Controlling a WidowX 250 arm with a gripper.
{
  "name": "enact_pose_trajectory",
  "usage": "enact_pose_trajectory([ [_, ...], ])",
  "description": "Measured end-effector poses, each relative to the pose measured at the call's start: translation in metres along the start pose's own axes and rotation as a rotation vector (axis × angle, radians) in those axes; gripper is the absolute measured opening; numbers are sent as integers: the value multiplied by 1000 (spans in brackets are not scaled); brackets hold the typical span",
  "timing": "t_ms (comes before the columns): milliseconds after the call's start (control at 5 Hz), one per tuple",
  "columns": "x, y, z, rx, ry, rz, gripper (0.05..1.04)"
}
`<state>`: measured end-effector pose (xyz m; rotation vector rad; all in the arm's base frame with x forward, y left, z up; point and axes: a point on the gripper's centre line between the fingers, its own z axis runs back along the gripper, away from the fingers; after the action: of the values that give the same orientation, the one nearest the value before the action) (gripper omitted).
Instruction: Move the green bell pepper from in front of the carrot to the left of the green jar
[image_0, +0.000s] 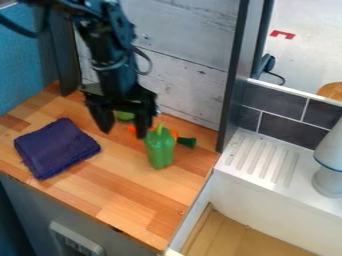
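Note:
The black gripper (123, 131) hangs over the back of the wooden counter, open, its two fingers spread apart with nothing held between them. Just right of its right finger stands a green pepper-shaped object (159, 146). Behind that lies an orange item with a dark green end (186, 142), partly hidden by the green object and the gripper. Another green thing (125, 116) shows between the fingers, farther back and partly covered. To the gripper's left, a folded dark purple cloth (56, 147) lies flat on the counter.
The wooden counter (123, 185) ends at a white sink unit with a ribbed drainboard (262, 159) on the right. A dark upright post (235, 75) stands at the counter's back right corner. A white and grey object (328, 167) sits at the right edge. Wooden boards form the back wall.

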<state>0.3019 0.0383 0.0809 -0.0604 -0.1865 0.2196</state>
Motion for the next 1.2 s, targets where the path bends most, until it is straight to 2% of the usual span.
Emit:
enact_pose_trajectory([
  [200, 16, -4, 3, 3, -16, 4, 1000],
  [800, 47, -5, -20, 4, 18, 17, 1000],
  [1000, 49, -4, -36, 11, 41, 13, 1000],
  [1200, 52, -10, -52, 7, 31, -7, 962],
])
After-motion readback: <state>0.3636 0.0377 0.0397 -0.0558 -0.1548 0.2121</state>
